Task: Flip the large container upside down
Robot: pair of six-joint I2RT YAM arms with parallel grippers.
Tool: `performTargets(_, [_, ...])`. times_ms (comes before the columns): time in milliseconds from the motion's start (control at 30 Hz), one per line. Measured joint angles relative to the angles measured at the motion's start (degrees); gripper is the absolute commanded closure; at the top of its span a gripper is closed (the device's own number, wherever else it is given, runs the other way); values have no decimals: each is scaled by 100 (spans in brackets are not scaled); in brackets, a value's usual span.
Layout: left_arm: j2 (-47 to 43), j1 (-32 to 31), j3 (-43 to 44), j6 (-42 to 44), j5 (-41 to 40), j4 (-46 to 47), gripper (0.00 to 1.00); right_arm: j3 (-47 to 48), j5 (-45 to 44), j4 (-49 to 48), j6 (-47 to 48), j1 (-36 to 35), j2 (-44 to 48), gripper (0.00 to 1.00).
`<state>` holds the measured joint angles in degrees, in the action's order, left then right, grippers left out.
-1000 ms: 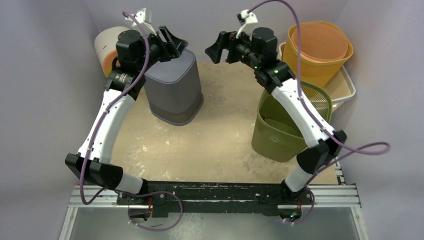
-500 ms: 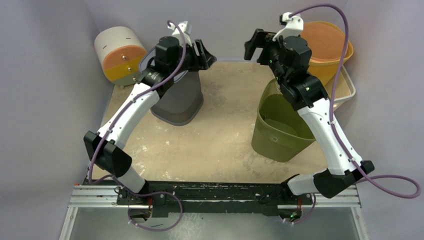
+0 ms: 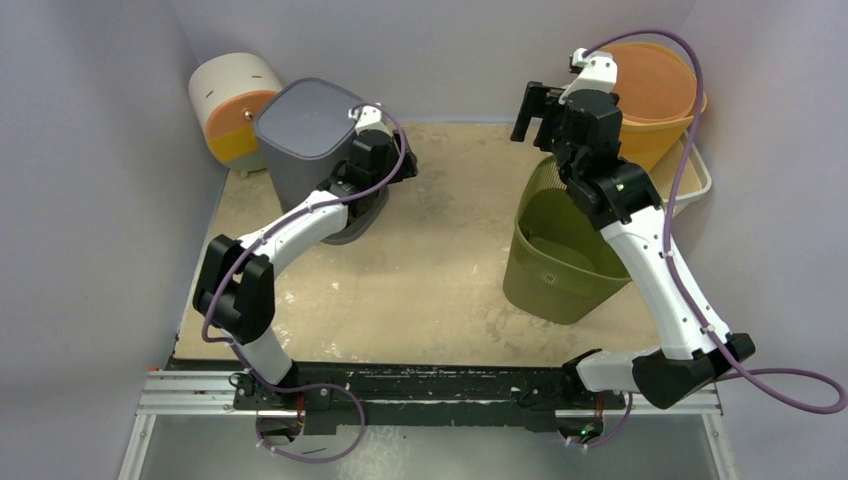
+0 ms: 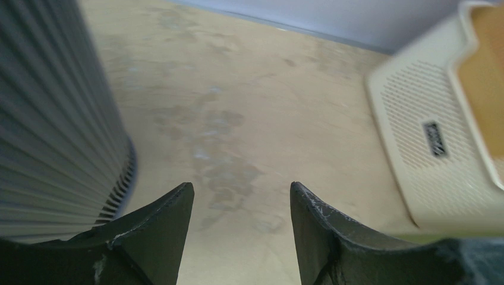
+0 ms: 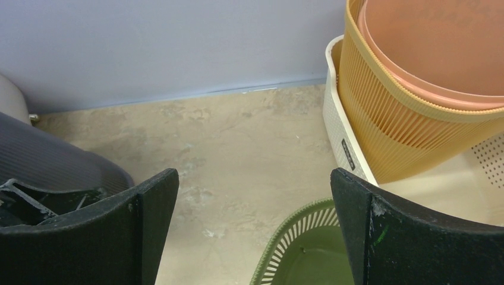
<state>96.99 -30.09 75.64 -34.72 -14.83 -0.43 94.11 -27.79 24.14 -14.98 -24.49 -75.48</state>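
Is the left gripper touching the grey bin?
Cannot tell. In the left wrist view the grey bin crowds one finger of the open left gripper; neither gap nor contact shows.

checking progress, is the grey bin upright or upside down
Upside down, apparently: the grey bin shows a closed flat face on top, its flared rim down on the table.
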Motion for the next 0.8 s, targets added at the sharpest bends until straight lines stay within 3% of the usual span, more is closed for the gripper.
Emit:
performTargets(267, [-136, 103, -715, -166, -2006, 142, 42, -225, 170, -44, 131, 162, 17, 0])
performTargets(433, [-382, 638, -1082, -221, -2345, 160, 42, -376, 404, -20, 205, 208, 15, 0])
performTargets(800, [-992, 1523, -1661, -208, -2234, 7, 41, -662, 1106, 52, 179, 208, 24, 0])
